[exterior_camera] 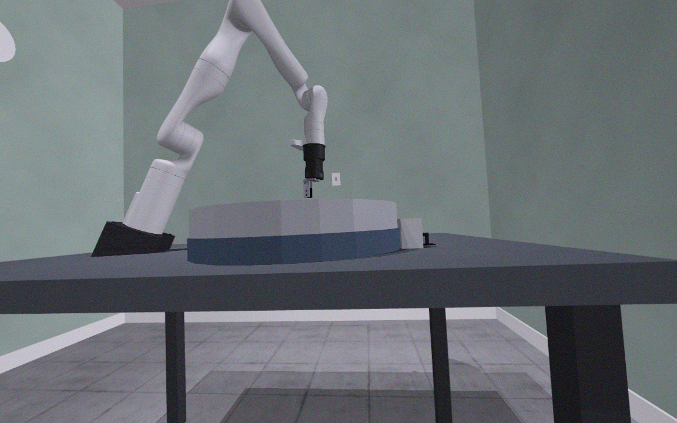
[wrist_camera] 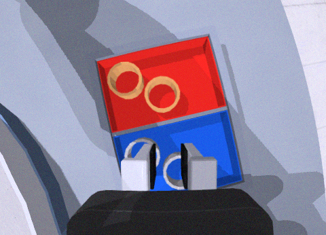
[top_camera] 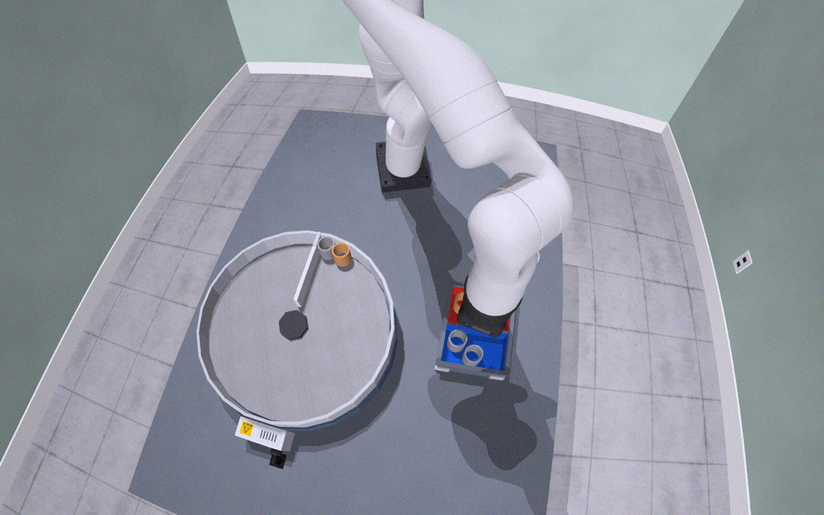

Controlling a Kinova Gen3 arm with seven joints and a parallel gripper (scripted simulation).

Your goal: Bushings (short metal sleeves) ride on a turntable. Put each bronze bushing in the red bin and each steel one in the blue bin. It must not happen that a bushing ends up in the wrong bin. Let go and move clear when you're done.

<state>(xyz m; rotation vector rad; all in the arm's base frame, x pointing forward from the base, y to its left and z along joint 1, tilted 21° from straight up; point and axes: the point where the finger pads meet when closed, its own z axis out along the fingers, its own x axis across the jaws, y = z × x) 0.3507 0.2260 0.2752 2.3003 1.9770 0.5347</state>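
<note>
A steel bushing (top_camera: 325,244) and a bronze bushing (top_camera: 341,252) stand side by side at the far rim of the turntable (top_camera: 296,326), next to its white divider bar (top_camera: 307,269). In the wrist view the red bin (wrist_camera: 163,81) holds two bronze bushings (wrist_camera: 126,80) (wrist_camera: 162,94). The blue bin (wrist_camera: 204,140) holds two steel bushings (wrist_camera: 174,172), partly hidden behind my fingers. My gripper (wrist_camera: 168,159) hangs above the blue bin, fingers part open with nothing between them. It also shows above the turntable's rim line in the side view (exterior_camera: 307,193).
The two-part bin (top_camera: 473,352) sits on the dark table right of the turntable. The turntable has a raised rim and a dark hub (top_camera: 292,325). A control box (top_camera: 263,436) sits at its near edge. My arm's base (top_camera: 404,174) is at the back.
</note>
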